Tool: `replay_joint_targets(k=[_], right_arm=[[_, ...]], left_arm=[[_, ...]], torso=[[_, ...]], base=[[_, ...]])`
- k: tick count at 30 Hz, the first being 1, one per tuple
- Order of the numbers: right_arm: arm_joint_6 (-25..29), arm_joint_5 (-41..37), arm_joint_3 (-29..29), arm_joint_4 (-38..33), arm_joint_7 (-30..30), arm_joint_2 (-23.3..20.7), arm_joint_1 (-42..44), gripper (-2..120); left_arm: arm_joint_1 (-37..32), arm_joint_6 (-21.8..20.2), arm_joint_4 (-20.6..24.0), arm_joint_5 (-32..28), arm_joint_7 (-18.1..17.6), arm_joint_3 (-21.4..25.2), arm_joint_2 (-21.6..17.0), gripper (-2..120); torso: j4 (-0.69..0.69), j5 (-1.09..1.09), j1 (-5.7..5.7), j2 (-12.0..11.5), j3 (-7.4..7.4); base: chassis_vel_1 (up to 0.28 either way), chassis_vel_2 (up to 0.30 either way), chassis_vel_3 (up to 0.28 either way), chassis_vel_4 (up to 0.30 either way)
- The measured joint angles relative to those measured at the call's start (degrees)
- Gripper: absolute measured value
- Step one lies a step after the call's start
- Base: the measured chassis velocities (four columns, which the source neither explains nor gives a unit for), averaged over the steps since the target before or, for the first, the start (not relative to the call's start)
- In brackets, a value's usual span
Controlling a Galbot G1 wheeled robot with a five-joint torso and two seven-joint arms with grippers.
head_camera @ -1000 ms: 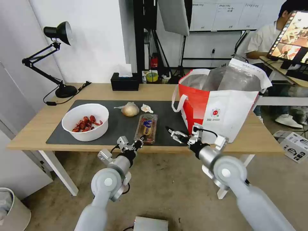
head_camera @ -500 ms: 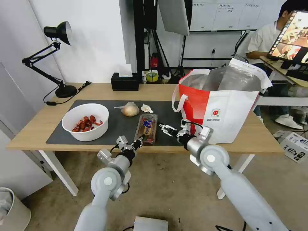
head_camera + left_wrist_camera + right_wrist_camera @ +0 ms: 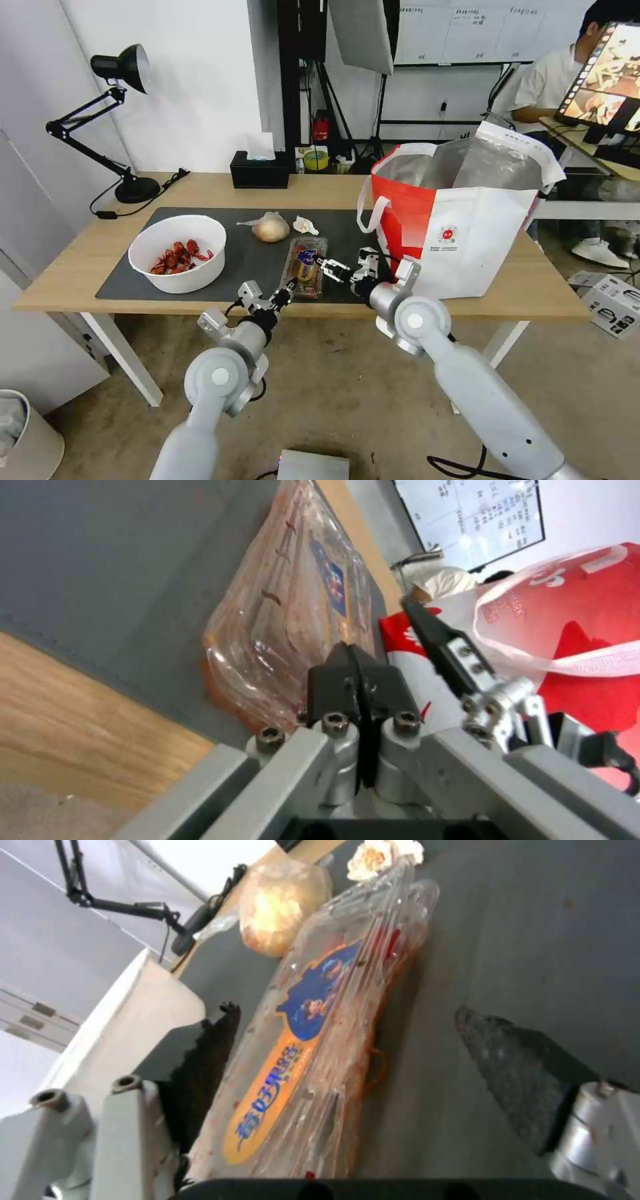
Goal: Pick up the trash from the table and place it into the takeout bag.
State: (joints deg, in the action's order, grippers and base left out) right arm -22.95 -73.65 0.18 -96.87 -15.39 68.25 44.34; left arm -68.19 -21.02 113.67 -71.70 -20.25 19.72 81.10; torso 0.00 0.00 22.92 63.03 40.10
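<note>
A clear plastic clamshell tray (image 3: 304, 266) with blue-and-orange label and red scraps lies between the right gripper's (image 3: 329, 267) spread jaws; the left gripper (image 3: 285, 293), pressed together, sits beside it.

White bowl (image 3: 177, 253), red shells (image 3: 178, 257), dark grey mat (image 3: 247, 257), red-and-white bag (image 3: 460, 213).

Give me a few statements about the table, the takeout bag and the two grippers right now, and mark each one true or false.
1. The right gripper is open around the clamshell tray. True.
2. The left gripper is open. False: its fingers are pressed together near the tray's near end.
3. The white bowl sits inside the takeout bag. False: it sits on the grey mat, holding red shells.
4. The knotted clear bag lies on the mat beyond the tray. True.
5. The takeout bag lies flat. False: it stands open.
</note>
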Motion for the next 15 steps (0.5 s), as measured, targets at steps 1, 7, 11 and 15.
replay_joint_targets(k=[1, 7, 11, 15], right_arm=[[0.0, 0.0, -0.1, 0.3, -0.1, 0.3, -0.1, 78], [0.0, 0.4, -0.4, 1.4, -0.5, 1.0, -0.1, 64], [0.0, 1.1, -0.5, 2.0, -0.6, 1.6, 0.1, 59], [0.0, 1.3, -0.5, 2.3, -0.7, 1.9, 0.1, 55]], left_arm=[[-0.1, 0.0, 0.1, 0.0, 0.0, 0.0, -0.1, 0], [-0.3, 0.0, 0.4, -0.1, 0.0, 0.1, -0.1, 0], [-0.5, 0.0, 0.6, -0.1, 0.0, 0.0, -0.2, 0], [-0.6, 0.0, 0.7, -0.1, 0.0, -0.1, -0.2, 0]], torso=[[0.0, 0.0, 0.0, 0.0, 0.0], [0.0, 0.0, 0.0, 0.0, 0.0], [0.0, 0.0, 0.0, 0.0, 0.0], [0.0, 0.0, 0.0, 0.0, 0.0]], base=[[0.0, 0.0, 0.0, 0.0], [0.0, 0.0, 0.0, 0.0], [0.0, 0.0, 0.0, 0.0], [0.0, 0.0, 0.0, 0.0]])
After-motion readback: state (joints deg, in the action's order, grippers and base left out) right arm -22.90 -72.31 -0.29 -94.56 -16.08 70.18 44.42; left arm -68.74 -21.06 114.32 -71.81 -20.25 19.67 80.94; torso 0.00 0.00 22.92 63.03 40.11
